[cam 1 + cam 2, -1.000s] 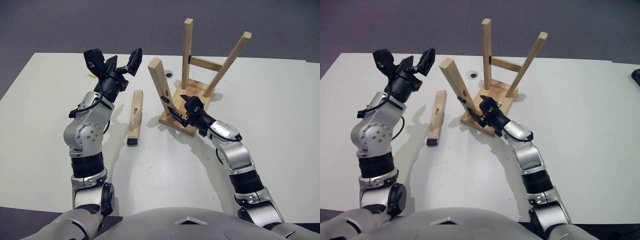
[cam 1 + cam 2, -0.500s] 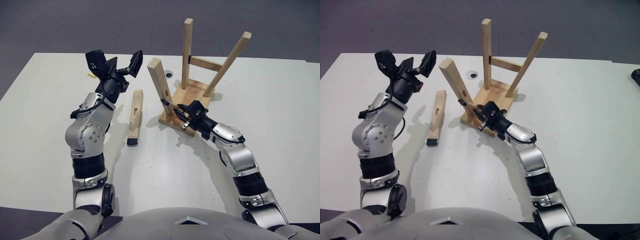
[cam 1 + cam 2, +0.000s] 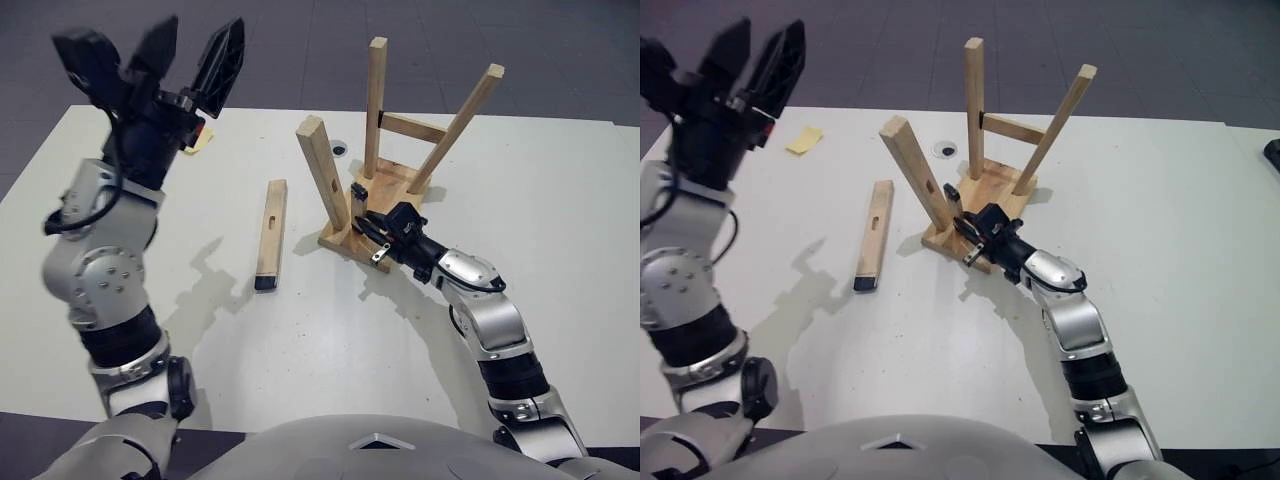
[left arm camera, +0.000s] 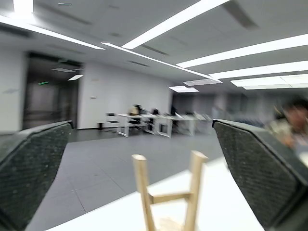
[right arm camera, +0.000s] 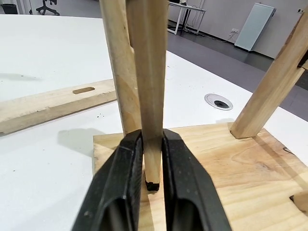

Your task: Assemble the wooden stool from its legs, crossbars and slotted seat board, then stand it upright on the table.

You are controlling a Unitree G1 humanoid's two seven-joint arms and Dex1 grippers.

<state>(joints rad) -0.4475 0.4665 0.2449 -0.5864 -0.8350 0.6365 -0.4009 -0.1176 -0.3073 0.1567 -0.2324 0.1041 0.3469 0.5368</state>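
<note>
White table (image 3: 560, 250), dark grey floor beyond its far edge. Stool is part-built & upside down near table centre. Its seat board (image 3: 392, 183) lies flat on the table w/ two legs up from its far side: an upright leg (image 3: 375, 100) and a slanted leg (image 3: 462, 118) leaning out to the right. A crossbar (image 3: 412, 127) joins them approx. halfway up. A tilted leg (image 3: 322, 170) rises from the board's near-left corner, leaning off to the left, w/ a slot cut in its side.

Right gripper (image 3: 368, 222) is low at the board's near edge, just beside that tilted leg. Its fingers (image 5: 126, 192) are clamped tight on a narrow wooden bar (image 5: 147, 72), no gap either side. Bar stands close against the tilted leg, dark lower end down on the board; can't tell if it sits in a slot.

Loose leg (image 3: 270, 232) lies flat on the table left of the board, apart from it, slot facing up, dark end toward the robot.

Left gripper (image 3: 195, 35) is raised high over the table's far-left part, well apart from all stool parts. Its fingers (image 4: 255, 163) are spread wide w/ nothing between them.

Farther out are a round cable hole (image 3: 946, 150) in the table just behind the tilted leg, and a yellow note (image 3: 803, 139) near the far-left edge.
</note>
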